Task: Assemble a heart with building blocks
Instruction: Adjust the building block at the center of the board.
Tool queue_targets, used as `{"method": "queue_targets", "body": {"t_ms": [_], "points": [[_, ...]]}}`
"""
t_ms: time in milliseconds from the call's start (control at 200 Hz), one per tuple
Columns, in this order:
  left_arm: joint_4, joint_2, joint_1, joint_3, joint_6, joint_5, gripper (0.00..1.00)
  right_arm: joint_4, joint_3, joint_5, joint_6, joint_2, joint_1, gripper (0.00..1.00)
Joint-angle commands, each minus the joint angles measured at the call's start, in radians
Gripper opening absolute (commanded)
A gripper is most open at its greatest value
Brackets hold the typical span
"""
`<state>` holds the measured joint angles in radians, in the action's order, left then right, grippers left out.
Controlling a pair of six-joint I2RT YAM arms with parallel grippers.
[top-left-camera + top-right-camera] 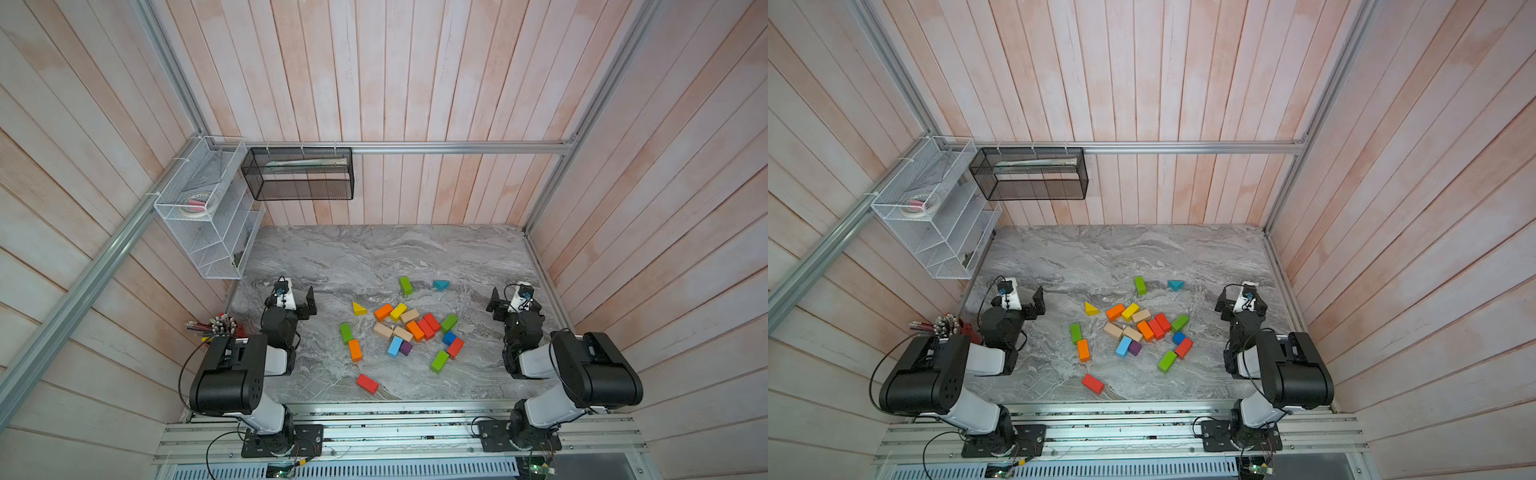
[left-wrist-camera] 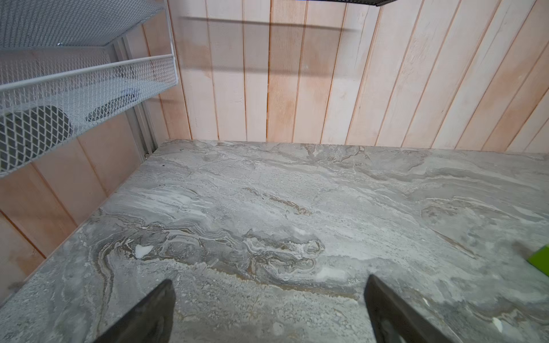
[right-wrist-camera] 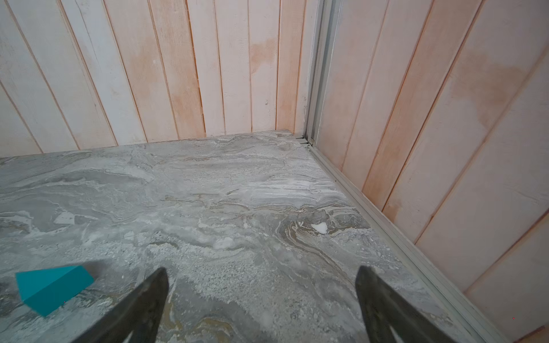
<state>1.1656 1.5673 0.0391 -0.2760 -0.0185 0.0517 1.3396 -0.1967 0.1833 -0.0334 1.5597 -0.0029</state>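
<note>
The building blocks (image 1: 411,328) lie scattered on the grey marble table (image 1: 374,253) in both top views, most in a loose cluster (image 1: 1142,328) at the middle. Apart from it are a teal wedge (image 1: 441,285), a green brick (image 1: 405,285), a yellow wedge (image 1: 359,308) and a red brick (image 1: 367,383). My left gripper (image 1: 309,303) hovers left of the cluster, open and empty (image 2: 269,279). My right gripper (image 1: 494,305) is to the cluster's right, also open and empty (image 3: 262,268). The teal wedge (image 3: 53,289) shows in the right wrist view, a green brick's corner (image 2: 540,258) in the left.
A white wire rack (image 1: 208,208) and a black mesh basket (image 1: 299,174) hang on the walls at the back left. Bunched pencils with a red cup (image 1: 216,326) stand by the left arm. Plank walls enclose the table, with a metal rail (image 3: 386,219) along the right edge.
</note>
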Motion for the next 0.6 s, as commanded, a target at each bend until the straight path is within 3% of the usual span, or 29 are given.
{"method": "queue_targets", "body": {"t_ms": [0, 595], "points": [[0.002, -0.004, -0.003, 0.000, 0.005, 0.002, 1.00, 0.024, -0.004, -0.005, -0.013, 0.006, -0.006, 0.98], [0.009, -0.007, -0.002, 0.005, 0.005, 0.002, 1.00, 0.026, -0.004, -0.008, -0.010, 0.004, -0.005, 0.98]]}}
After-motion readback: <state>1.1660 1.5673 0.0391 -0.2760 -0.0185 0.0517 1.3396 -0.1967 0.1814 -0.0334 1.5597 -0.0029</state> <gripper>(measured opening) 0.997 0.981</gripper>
